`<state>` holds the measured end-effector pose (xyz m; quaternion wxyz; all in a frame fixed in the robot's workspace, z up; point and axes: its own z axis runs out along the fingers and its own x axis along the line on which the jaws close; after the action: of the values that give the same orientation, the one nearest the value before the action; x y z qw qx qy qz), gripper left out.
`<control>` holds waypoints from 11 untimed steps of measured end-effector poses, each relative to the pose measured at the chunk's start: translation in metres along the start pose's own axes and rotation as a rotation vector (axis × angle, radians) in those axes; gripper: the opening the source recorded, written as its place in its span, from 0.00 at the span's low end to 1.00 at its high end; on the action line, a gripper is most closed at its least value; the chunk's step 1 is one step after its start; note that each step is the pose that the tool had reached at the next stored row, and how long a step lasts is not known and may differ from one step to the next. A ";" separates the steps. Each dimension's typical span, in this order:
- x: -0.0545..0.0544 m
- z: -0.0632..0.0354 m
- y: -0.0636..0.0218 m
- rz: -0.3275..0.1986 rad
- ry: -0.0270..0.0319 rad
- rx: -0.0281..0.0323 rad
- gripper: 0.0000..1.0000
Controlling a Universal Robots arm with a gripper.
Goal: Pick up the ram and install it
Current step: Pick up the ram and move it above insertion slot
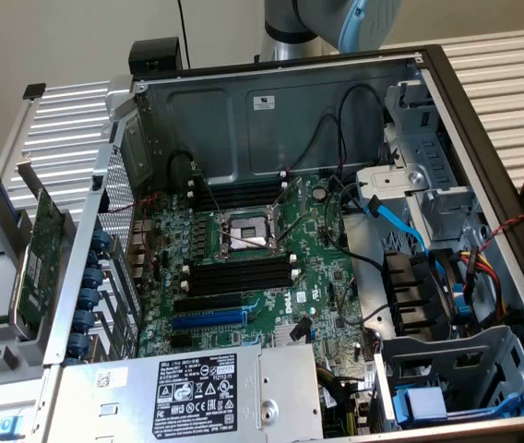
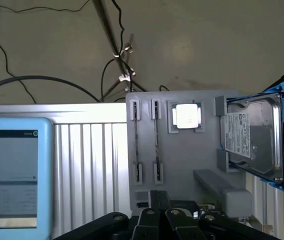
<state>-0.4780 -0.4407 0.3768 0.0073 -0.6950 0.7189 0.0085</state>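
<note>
Resting in grey tray (image 2: pixel 182 155), ram sticks (image 2: pixel 136 142), processor (image 2: pixel 186 116), hard drive (image 2: pixel 252 140)

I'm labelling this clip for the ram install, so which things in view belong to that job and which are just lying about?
Job in hand:
ram, apparently the thin sticks edge-on in the grey holder; memory slots; gripper, shut.

Lying about:
hard drive; processor chip; expansion card; power supply.
</note>
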 end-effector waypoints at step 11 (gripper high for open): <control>0.000 0.0071 0.0000 0.000 0.0015 0.0001 0.11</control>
<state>-0.4780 -0.4402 0.3698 0.0068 -0.6950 0.7189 0.0079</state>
